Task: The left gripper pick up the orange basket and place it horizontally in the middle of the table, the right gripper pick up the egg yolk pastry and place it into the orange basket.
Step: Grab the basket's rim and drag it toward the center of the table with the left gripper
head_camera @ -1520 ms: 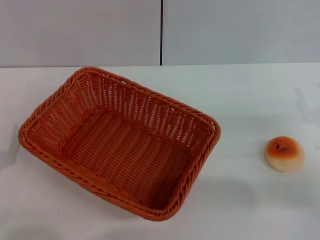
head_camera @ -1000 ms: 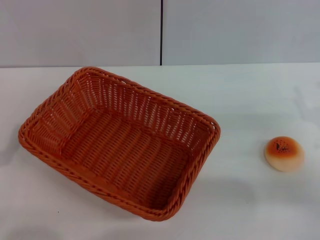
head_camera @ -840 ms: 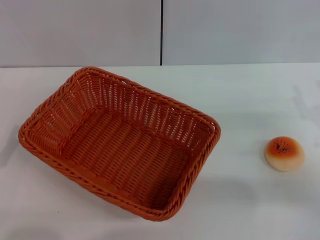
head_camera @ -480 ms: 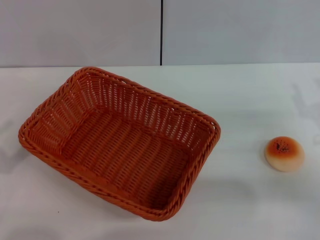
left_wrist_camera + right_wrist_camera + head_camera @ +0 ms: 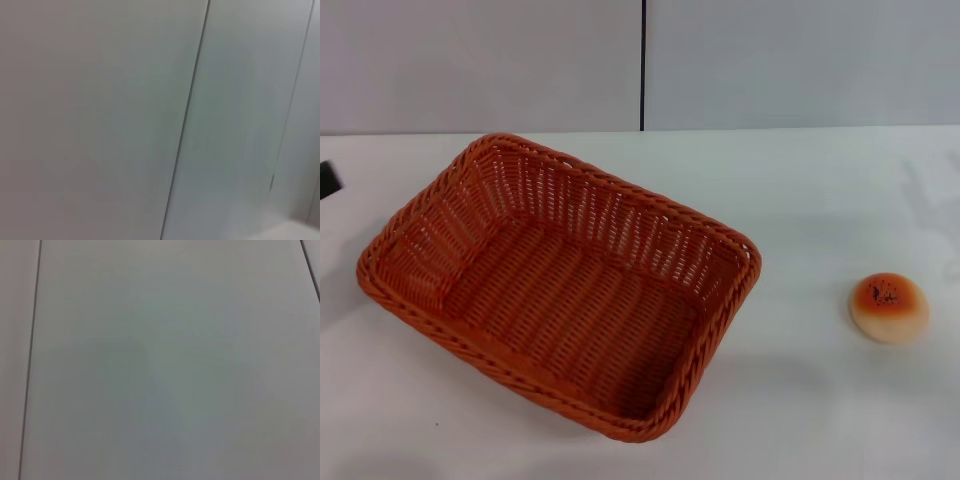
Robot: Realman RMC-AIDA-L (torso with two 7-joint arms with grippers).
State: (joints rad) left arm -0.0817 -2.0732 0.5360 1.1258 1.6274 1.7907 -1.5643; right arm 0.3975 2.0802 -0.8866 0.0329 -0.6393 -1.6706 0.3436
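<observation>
Since half a second ago a black tip of the left gripper (image 5: 328, 180) has edged in at nine o'clock, jaw spacing I cannot tell, approaching the skewed orange basket (image 5: 560, 285) left of centre; next it needs a rim grasp, while the egg yolk pastry (image 5: 889, 307) waits at three o'clock.

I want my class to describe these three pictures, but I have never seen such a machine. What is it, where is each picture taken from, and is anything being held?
This is a two-armed robot with a camera on its head and one on each wrist. The head view looks down on a white table. On it lie an orange basket, set at a slant, and to its right, apart from it, an egg yolk pastry. A dark tip at the left edge is probably the left gripper, holding nothing. The right gripper is not in view. Both wrist views show only a plain grey wall.
</observation>
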